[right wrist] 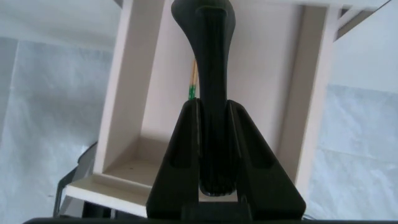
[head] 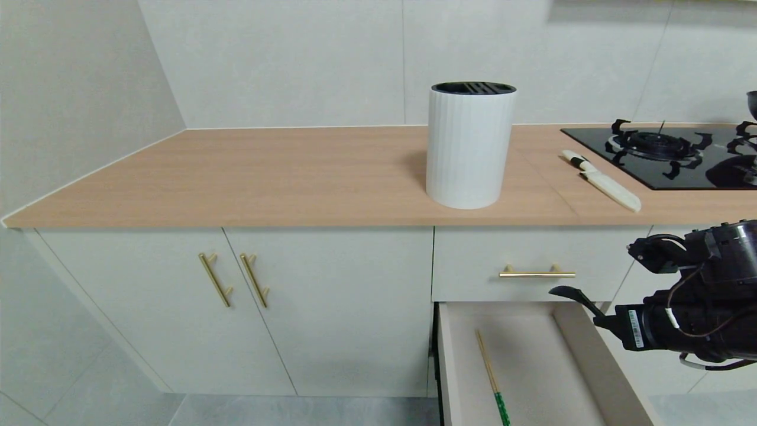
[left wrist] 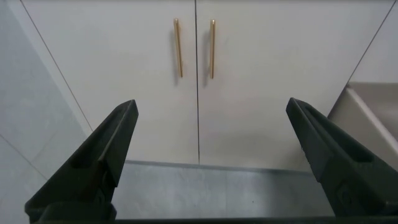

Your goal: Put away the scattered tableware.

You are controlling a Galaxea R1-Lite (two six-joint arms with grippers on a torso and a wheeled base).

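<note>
Above the open drawer (head: 445, 355), a black utensil (right wrist: 202, 37) (judged stiff, light, likely slick) is gripped at its handle by the right gripper (right wrist: 212, 109), while the left gripper (left wrist: 211, 106) is spread empty.

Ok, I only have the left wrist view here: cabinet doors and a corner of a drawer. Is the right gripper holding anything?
Observer: Yes. The right gripper is shut on a black utensil, and it hangs above the open drawer.
Operator: Anything in that drawer?
Observer: A pair of chopsticks with green ends lies on its floor.
Operator: And what is on the counter?
Observer: A white knife lies flat between the white knife block and the stove.
</note>
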